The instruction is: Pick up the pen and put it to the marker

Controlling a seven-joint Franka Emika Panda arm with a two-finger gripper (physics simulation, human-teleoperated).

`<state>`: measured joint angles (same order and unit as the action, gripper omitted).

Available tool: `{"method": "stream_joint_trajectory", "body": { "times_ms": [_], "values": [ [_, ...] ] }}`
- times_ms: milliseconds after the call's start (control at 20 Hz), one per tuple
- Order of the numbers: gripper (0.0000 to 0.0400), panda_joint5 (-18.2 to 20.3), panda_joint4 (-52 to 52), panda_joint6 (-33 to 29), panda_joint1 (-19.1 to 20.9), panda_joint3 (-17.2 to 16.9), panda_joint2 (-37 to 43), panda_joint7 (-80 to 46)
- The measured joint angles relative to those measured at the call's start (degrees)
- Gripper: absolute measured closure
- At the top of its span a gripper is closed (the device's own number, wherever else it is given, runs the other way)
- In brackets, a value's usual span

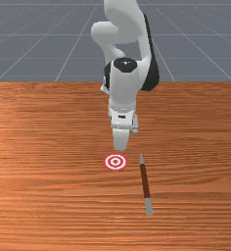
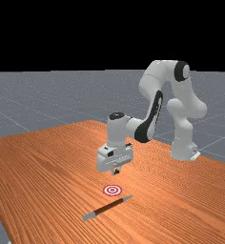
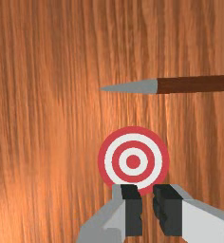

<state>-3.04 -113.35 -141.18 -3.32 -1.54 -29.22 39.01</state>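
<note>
grained wood table (image 1: pixel 39 122), smooth plastic-looking arm (image 2: pixel 117 131), matt pen (image 1: pixel 145 181)

Red and white rings alternate on the bullseye marker (image 1: pixel 115 162), red at the rim and again at the solid centre; the pen (image 1: pixel 145 180) pairs a reddish-brown barrel with a grey tip (image 3: pixel 133 87) and a pale grey butt (image 1: pixel 149 207); beneath them, the bench (image 1: pixel 39 147) glows orange-brown, streaked with darker wood grain; the Panda arm (image 2: pixel 117 131) is white with black bands and panels; its white hand (image 2: pixel 116 171) carries black finger pads (image 3: pixel 171 211) on light grey fingers (image 3: pixel 206 220); thin pale lines cross the slate-grey floor (image 1: pixel 29 39), under a solid black backdrop (image 2: pixel 86 28) in the far view.
</note>
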Motion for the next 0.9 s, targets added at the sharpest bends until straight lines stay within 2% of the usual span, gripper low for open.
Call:
{"method": "stream_joint_trajectory", "body": {
  "times_ms": [100, 200, 250, 300, 450, 550, 700, 750, 800, 850, 900],
  "values": [
    [0.0380, 0.83, -0.17, 0.26, 1.07, 1.03, 0.44, 2.87],
    [0.0393, 0.93, -0.17, 0.66, 0.98, 0.94, 0.87, 2.38],
    [0.0395, 0.80, -1.60, -2.22, 0.42, 0.59, 1.45, 0.56],
    [0.0397, 1.38, 0.05, 0.75, -0.54, 0.35, 0.80, -2.82],
    [0.0399, 1.71, 2.09, 1.96, -5.78, 0.35, -0.33, -13.87],
    [0.0400, 1.07, 3.32, 2.48, -7.86, 1.43, -1.00, -14.32],
    [0.0400, 0.02, 2.02, 0.66, -8.40, 2.07, 0.00, -12.15],
    [0.0243, 0.31, 2.73, 2.20, -8.26, 2.26, 0.00, -11.86],
    [0.0148, 0.39, 3.17, 3.08, -8.12, 2.42, 0.00, -11.32],
    [0.0090, 0.34, 3.16, 3.26, -8.06, 2.49, 0.18, -10.94],
    [0.0054, 0.31, 3.16, 3.42, -8.02, 2.54, 0.36, -10.72]
  ]
}}
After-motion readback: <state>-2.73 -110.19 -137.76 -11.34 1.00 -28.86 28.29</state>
